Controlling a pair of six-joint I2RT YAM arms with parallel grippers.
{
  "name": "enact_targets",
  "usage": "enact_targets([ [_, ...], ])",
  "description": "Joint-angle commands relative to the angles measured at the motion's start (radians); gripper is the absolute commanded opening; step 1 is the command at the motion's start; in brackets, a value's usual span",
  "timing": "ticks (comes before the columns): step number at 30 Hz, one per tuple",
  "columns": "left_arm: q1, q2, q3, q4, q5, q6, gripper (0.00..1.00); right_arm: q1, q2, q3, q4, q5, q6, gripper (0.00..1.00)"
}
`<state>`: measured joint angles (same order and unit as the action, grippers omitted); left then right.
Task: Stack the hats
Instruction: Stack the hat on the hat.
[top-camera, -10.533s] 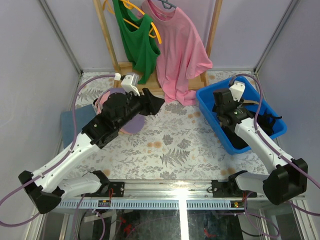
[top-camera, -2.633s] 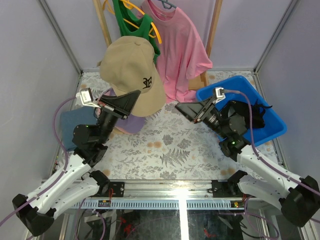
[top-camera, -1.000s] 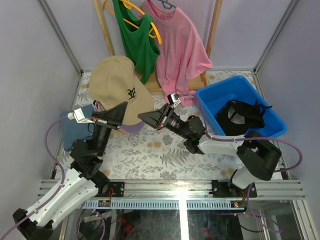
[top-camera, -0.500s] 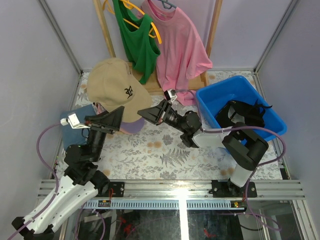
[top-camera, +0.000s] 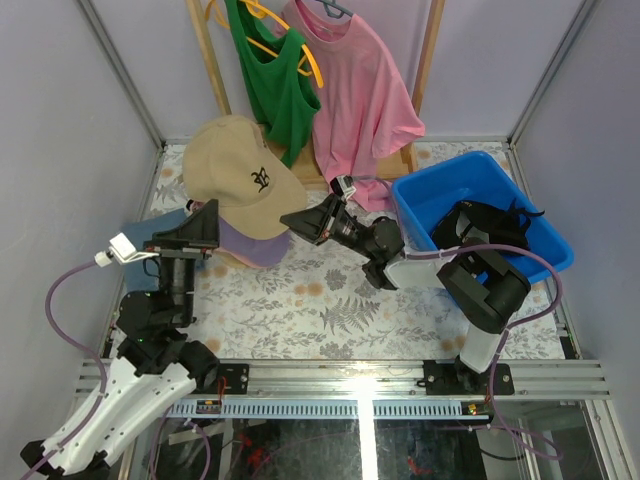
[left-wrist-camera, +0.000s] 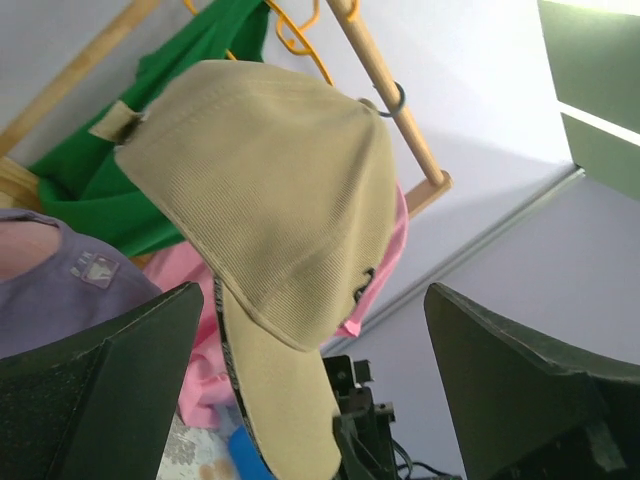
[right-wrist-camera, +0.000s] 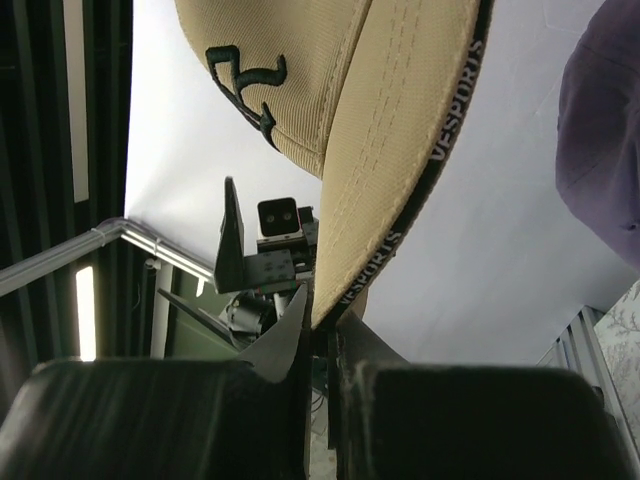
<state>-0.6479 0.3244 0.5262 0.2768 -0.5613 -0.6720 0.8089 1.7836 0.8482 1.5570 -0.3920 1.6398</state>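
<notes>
The tan cap (top-camera: 238, 175) with a dark emblem sits tilted over the lavender cap (top-camera: 256, 246) at the back left. My right gripper (top-camera: 287, 219) is shut on the tip of its brim, and in the right wrist view the brim (right-wrist-camera: 400, 190) is pinched between my fingertips (right-wrist-camera: 320, 335). My left gripper (top-camera: 200, 222) stands open just left of the caps, holding nothing. From the left wrist, the tan cap (left-wrist-camera: 270, 190) hangs between the wide fingers (left-wrist-camera: 110, 390), apart from both. A black cap (top-camera: 487, 228) lies in the blue bin (top-camera: 420, 200).
A wooden rack (top-camera: 212, 70) at the back carries a green tank top (top-camera: 272, 80) and a pink T-shirt (top-camera: 358, 100). A blue-grey fabric piece (top-camera: 150, 228) lies at the left edge. Grey side walls and metal frame posts close in the table.
My left gripper has opened, let go of the tan cap and drawn back to the left. The right gripper stays shut on the brim. The cap has shifted slightly right.
</notes>
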Motion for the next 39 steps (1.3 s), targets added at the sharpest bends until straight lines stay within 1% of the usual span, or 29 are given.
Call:
enact_targets([
  [1,-0.001,0.033,0.031,0.023,-0.133,0.042,0.94,-0.005,-0.039,0.015,0.148,-0.045,0.014,0.00],
  [8,-0.001,0.128,0.093,0.008,-0.178,0.059,0.96,-0.014,-0.069,-0.015,0.150,-0.068,0.015,0.00],
  [15,0.001,0.154,0.153,0.015,-0.196,0.073,0.97,-0.019,-0.112,-0.050,0.151,-0.087,0.037,0.00],
  [17,0.001,0.164,0.176,-0.005,-0.184,0.065,0.97,-0.019,-0.116,-0.055,0.153,-0.096,0.044,0.00],
  [21,0.001,0.178,0.214,-0.043,-0.140,0.028,0.97,-0.019,-0.182,-0.071,0.153,-0.109,0.061,0.00],
  [26,0.001,0.202,0.296,-0.130,-0.077,-0.035,0.96,-0.018,-0.227,-0.090,0.154,-0.120,0.080,0.00],
  [30,0.001,0.197,0.336,-0.162,-0.042,-0.094,0.96,-0.016,-0.262,-0.106,0.154,-0.129,0.097,0.00],
  [39,0.000,0.236,0.456,-0.260,0.090,-0.224,0.94,-0.005,-0.350,-0.128,0.155,-0.136,0.117,0.00],
])
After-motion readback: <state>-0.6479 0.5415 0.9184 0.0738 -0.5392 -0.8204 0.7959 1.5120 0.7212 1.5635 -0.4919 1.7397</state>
